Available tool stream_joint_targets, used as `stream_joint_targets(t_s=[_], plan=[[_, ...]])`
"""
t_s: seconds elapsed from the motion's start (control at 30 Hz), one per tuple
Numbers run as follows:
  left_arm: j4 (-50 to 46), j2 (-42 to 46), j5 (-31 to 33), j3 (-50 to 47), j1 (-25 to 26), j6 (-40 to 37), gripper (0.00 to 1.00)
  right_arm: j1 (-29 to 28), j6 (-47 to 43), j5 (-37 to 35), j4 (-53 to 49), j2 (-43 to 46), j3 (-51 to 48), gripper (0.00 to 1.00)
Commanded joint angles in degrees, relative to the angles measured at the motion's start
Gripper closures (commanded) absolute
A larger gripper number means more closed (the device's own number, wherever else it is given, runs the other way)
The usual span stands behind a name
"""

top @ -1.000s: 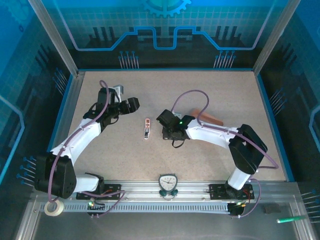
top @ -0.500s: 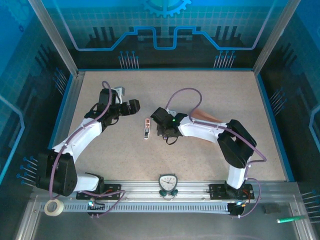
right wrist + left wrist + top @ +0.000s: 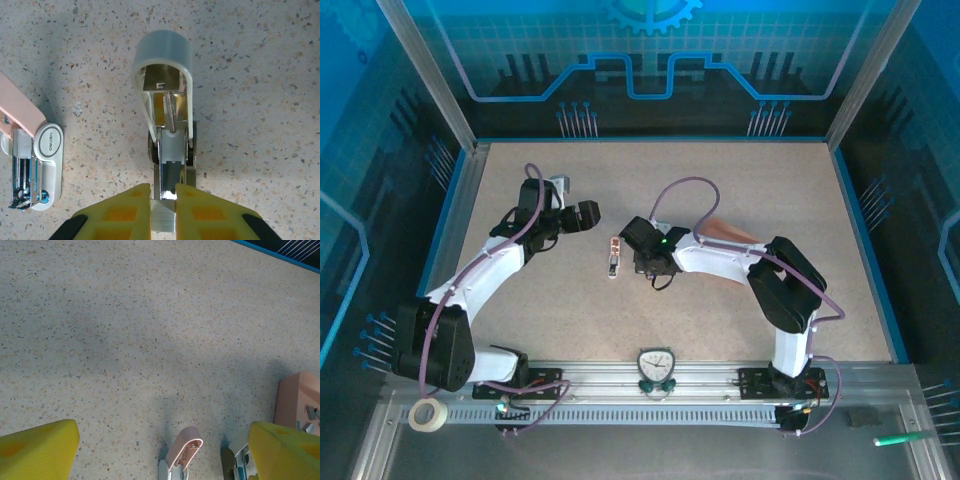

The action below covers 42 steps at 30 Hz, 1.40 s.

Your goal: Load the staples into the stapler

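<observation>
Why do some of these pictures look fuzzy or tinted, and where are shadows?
Top view: blue glow on the walls, the table evenly lit. Left wrist view: the open left gripper has blurred yellow fingers, too near the lens; broad faint shadows cross the table. Right wrist view: crisp, thin shadows hugging the stapler.

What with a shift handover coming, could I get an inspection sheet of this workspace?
Surface: speckled beige table, no spills seen.
Job's things: grey stapler lying on the table, apparently open, unheld; staples loose in a pink tray.
Clutter: pink stapler on the table; tape roll, dial and green pen by the front rail.
Grippers: left gripper jaws open, nothing between them; right gripper jaws shut on a strip of staples at the open grey stapler's magazine.
Cables: purple cables looped along both arms, no snag seen.
Surroundings: blue-lit panel walls in a metal frame.
</observation>
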<state>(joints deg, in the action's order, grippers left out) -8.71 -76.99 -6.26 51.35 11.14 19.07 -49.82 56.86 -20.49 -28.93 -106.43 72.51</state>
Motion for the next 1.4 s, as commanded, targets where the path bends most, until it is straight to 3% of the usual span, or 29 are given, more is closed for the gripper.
stream_joint_targets(t_s=[0.0, 1.37], plan=[[0.6, -0.7, 0.3, -1.0, -0.4, -1.1, 0.12, -0.2, -0.7, -2.8, -0.9, -0.9, 1.8, 0.84], [2.1, 1.1, -0.2, -2.2, -0.4, -2.6, 0.12, -1.3, -1.9, -5.3, -0.7, -0.9, 1.5, 0.84]])
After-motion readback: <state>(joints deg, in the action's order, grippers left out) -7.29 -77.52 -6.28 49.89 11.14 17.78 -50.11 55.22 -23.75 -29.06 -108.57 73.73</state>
